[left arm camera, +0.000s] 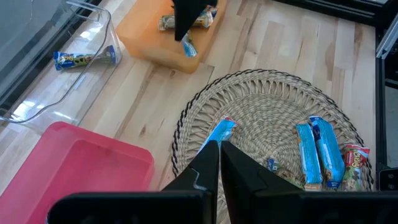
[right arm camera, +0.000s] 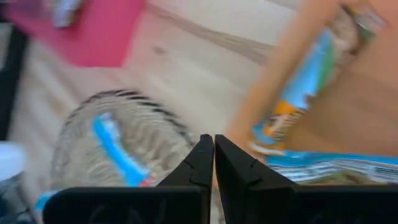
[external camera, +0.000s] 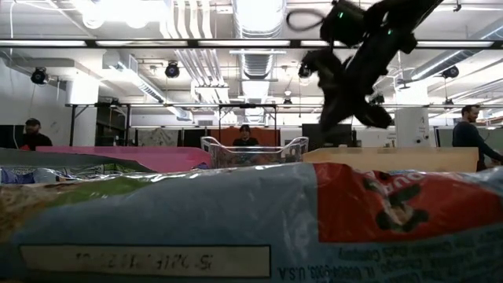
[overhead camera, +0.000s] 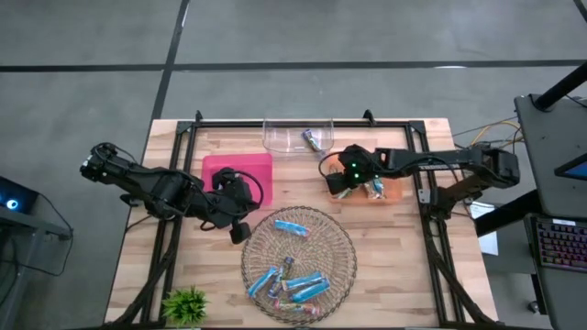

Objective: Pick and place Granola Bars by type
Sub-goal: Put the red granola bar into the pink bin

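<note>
A round wicker basket (overhead camera: 341, 240) sits at the near middle of the wooden table (overhead camera: 404, 275), holding most of the granola bars (overhead camera: 303, 286), mainly blue-wrapped ones lying loose on its weave, with one more (overhead camera: 292, 226) toward its far side. Beyond it to the right lies an orange tray (overhead camera: 394, 190) carrying a few bars (left arm camera: 186, 20). At the far middle stands a clear plastic tray (overhead camera: 280, 137) with a single bar (overhead camera: 315, 140) inside. A pink tray (overhead camera: 240, 169) lies to the left of the basket.

The right gripper (overhead camera: 337, 188) hangs at the left edge of the orange tray, fingers pressed together with nothing between them in its wrist view. The left gripper (overhead camera: 240, 232) rests between the pink tray and the basket's left rim, fingers likewise pressed together and holding nothing. A small green plant (overhead camera: 186, 303) stands at the near left corner.
</note>
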Robot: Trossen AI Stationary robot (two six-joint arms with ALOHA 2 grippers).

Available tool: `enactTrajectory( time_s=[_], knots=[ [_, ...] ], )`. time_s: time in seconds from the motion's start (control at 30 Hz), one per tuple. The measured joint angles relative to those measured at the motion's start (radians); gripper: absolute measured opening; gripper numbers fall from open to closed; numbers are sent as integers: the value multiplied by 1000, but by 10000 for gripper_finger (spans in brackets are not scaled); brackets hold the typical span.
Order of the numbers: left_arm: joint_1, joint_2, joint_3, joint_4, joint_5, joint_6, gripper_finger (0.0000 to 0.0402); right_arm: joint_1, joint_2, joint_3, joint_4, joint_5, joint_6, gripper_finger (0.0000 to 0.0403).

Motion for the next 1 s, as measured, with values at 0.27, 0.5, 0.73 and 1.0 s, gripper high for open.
enactTrajectory(
  time_s=[0.27,0.5,0.73,1.0],
  knots=[
    [0,0,0,0,0,1,0,88,-204,1,68,0,-117,9],
    [0,0,0,0,0,6,0,183,-372,1,80,0,-246,9],
    [0,0,0,1,0,5,0,312,-478,1,139,0,-305,9],
    [0,0,0,24,0,6,0,455,-473,1,291,1,-412,9]
  ],
)
